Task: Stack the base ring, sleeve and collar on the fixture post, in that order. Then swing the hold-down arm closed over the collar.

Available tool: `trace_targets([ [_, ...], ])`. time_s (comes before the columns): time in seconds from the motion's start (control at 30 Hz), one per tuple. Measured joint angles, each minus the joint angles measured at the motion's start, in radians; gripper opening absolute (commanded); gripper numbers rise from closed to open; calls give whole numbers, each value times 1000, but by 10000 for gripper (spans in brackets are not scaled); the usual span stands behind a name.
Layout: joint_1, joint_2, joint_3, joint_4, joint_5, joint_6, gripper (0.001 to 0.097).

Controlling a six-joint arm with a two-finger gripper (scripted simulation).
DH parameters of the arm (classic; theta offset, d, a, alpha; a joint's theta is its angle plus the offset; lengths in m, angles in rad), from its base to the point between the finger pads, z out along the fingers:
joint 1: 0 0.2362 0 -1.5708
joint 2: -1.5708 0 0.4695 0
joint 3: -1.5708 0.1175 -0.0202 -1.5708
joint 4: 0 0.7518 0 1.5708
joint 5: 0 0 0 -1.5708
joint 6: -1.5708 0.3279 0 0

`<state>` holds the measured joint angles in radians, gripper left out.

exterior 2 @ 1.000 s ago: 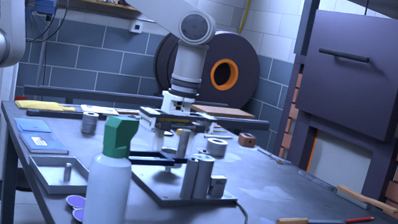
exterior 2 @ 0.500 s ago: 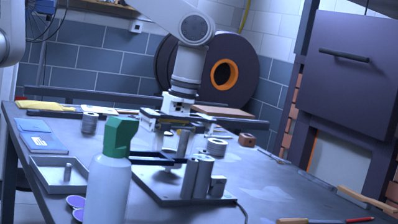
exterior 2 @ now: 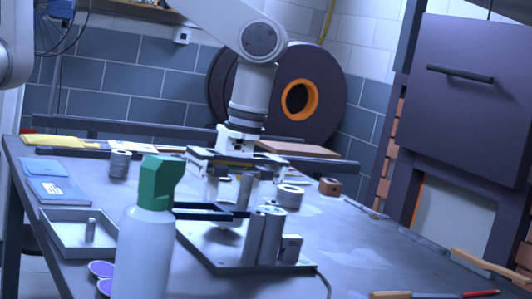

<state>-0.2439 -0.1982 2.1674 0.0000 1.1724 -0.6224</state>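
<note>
My gripper point(exterior 2: 232, 189) is closed on the base ring point(exterior 2: 226, 202), which it holds low around the fixture post point(exterior 2: 245, 190), just above the fixture plate point(exterior 2: 232, 245). The ring is mostly hidden by the dark hold-down arm point(exterior 2: 203, 211), which reaches out to the left from the grey columns point(exterior 2: 266, 236) at the plate's near edge. The collar point(exterior 2: 290, 196), a flat ribbed ring, lies on the table to the right of the post. The sleeve point(exterior 2: 119, 163), a taller ribbed cylinder, stands on the table further left.
A white spray bottle with a green cap point(exterior 2: 147, 232) stands close in front and hides part of the fixture. A grey tray holding a pin point(exterior 2: 79, 232) lies at the left. A brown block point(exterior 2: 330, 186) lies on the right of the table.
</note>
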Motion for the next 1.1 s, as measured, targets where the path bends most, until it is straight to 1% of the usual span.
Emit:
trace_targets([
  [1.1, 0, 12, 5, 0, -17, 0, 15],
])
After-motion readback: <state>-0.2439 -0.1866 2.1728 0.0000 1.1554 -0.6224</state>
